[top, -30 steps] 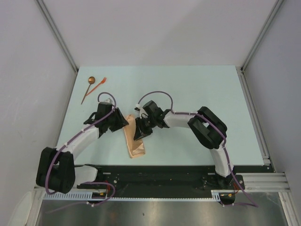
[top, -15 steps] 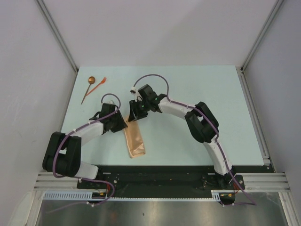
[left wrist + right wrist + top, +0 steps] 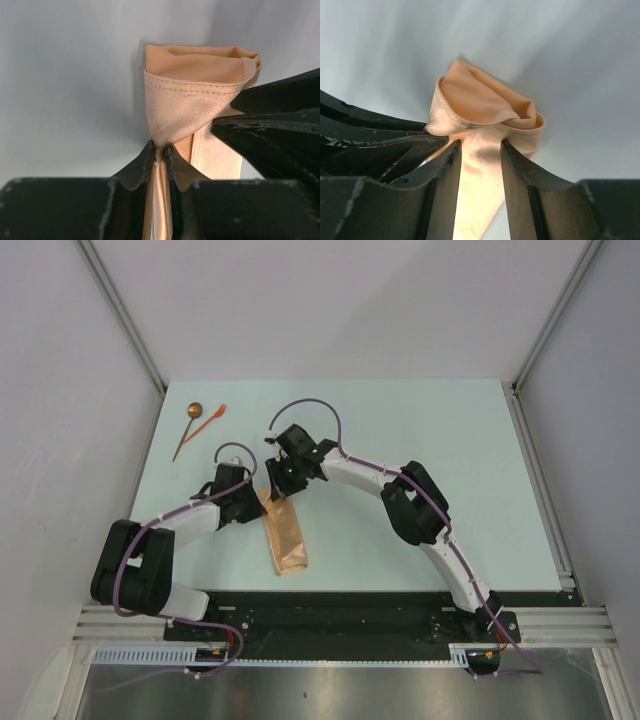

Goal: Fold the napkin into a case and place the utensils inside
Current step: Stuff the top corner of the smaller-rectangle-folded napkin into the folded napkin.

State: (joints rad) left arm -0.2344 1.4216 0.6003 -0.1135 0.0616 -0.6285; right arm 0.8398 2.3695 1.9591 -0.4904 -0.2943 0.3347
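Note:
The napkin is folded into a narrow tan-orange case (image 3: 286, 542) lying lengthways on the table between the arms. My left gripper (image 3: 258, 503) is shut on the upper layer at the case's far mouth (image 3: 192, 102), pinching the cloth between its tips (image 3: 161, 150). My right gripper (image 3: 280, 486) is at the same far end; its jaws stand apart (image 3: 477, 145) with a strip of the cloth (image 3: 480, 100) lying between them. The dark-handled spoon (image 3: 189, 427) and the orange-red fork piece (image 3: 211, 420) lie together at the far left, away from both grippers.
The pale table (image 3: 430, 430) is bounded by grey walls and a metal frame. The two grippers crowd each other at the case's mouth; the right finger (image 3: 272, 127) shows in the left wrist view and the left fingers (image 3: 370, 137) in the right wrist view.
My right gripper has moved from the middle of the case up to its far end. My left gripper has come down at the case mouth and closed on the cloth.

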